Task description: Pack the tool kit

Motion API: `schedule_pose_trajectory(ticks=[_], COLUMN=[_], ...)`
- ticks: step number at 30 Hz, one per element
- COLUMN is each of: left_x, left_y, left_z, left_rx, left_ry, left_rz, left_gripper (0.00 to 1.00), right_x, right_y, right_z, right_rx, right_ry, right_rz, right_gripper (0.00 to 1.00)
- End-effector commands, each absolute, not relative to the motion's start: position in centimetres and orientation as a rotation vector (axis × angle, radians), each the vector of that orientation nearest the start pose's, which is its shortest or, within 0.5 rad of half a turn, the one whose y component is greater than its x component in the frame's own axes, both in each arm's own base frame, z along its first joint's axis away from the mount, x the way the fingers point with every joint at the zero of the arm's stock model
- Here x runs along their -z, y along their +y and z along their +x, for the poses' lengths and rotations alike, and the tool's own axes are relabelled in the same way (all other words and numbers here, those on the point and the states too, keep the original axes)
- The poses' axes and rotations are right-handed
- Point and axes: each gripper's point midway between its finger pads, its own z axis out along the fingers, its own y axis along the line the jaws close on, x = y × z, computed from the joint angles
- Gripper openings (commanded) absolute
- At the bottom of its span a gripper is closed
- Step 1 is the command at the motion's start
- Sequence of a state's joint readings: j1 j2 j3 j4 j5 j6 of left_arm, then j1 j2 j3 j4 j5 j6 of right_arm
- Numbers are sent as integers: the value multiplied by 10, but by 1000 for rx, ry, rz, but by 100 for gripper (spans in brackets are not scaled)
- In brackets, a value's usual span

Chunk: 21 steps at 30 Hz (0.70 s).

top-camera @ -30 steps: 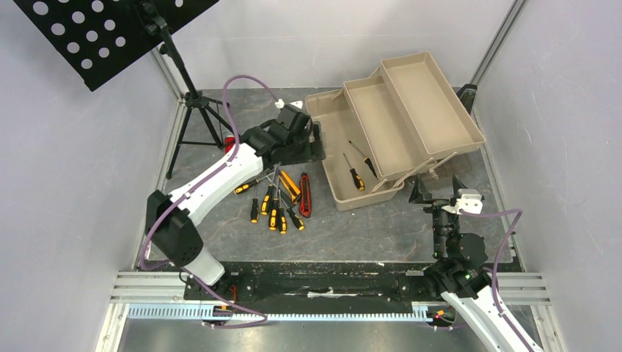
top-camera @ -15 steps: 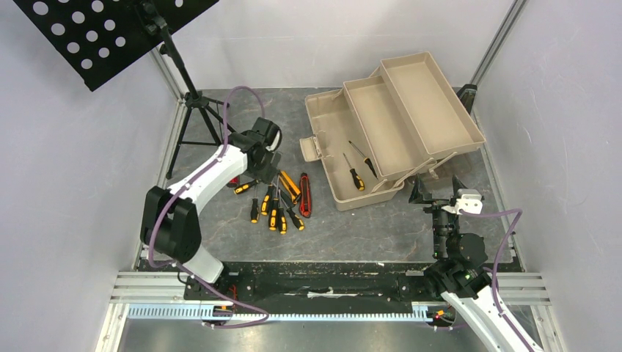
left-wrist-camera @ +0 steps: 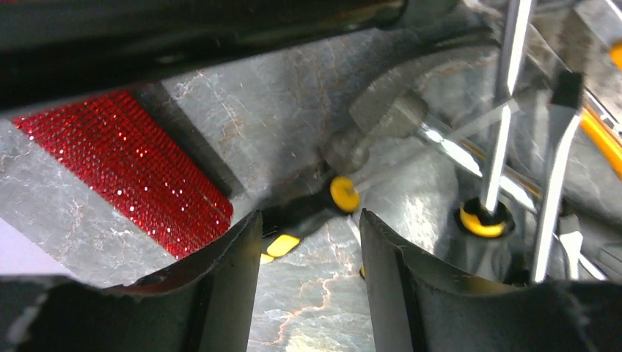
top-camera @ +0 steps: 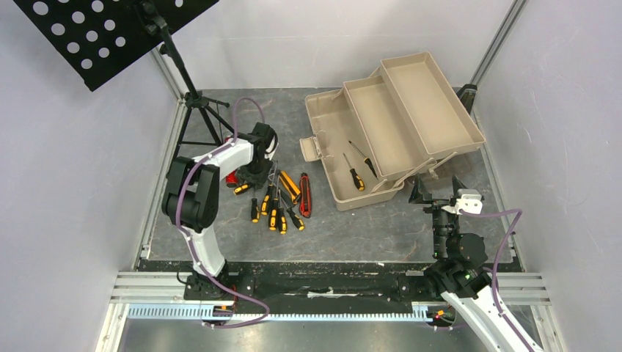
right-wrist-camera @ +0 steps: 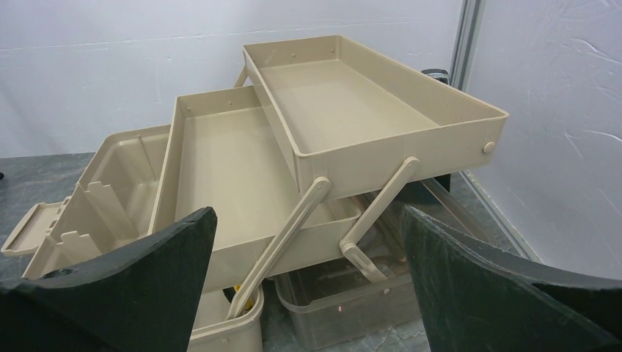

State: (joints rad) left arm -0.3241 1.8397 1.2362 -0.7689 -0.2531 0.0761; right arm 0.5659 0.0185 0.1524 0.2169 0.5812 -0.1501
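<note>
1. The left gripper (left-wrist-camera: 308, 220) is hanging low with its jaws partly spread, pinching nothing. A small yellow-and-black screwdriver (left-wrist-camera: 339, 195) is lying between its fingertips, apparently untouched.
2. The right gripper (right-wrist-camera: 308, 216) is waiting with its jaws spread wide and empty. The big tan-brown plastic toolbox (right-wrist-camera: 345, 110) is sitting straight ahead of it with its trays folded out.
3. Two packed screwdrivers (top-camera: 353, 176) are already lying in the toolbox's bottom compartment, while both fold-out trays are showing bare. The packing is looking to be at an early stage.
4. The loose screwdriver pile (top-camera: 275, 209), the orange utility knife (top-camera: 290, 185) and the red utility knife (top-camera: 304, 194) are lying on the grey table (top-camera: 367, 227). They are just to the right of the left gripper and partly nearer the arm bases, so most of the kit is left to move.
5. In the top view the wrist is covering the left gripper's fingertips. A glittering red bar-shaped piece (left-wrist-camera: 125, 169) is lying just left of the left fingers, cut off by the gripper body. The overlapping pile is making a count unreliable.
</note>
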Motion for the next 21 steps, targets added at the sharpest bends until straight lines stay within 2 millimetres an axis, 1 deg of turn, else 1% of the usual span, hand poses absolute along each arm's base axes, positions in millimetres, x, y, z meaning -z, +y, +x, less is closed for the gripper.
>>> schedule_pose_trajectory(ticks=[1,4,6,8,10,14,18,19,21], left_x=[-22,-15,-11,-9,-12,-26,-46,-52,-62], left_y=[-57,-63,-67,-73,-80,-89,-96,-102,-108], left_z=[341,338,333,326,321,316,315,314,311], left_rx=[-320,-264,-228,-166,-103,-24,41,95,142], left_ry=[2841,2865,2889,2916,2928,2916,2876,2864,2847], left_rz=[557,567,569,568,552,500,454,454,439], left_gripper=[57,55,52,47,37,27,21,20,17], right_x=[-250,-251,-251,-251,-251,-252,-252,-252,-253], right_y=[26,26,26,26,26,26,27,27,27], right_z=[230,230,230,230,230,229,229,229,229], right_rx=[-12,-13,-13,-13,-15,-18,-23,-24,-25], right_ry=[1256,1255,1255,1253,1252,1247,1245,1245,1243], right_rz=[73,73,73,74,74,77,75,73,74], right_gripper=[98,98,98,98,98,98,98,98,98])
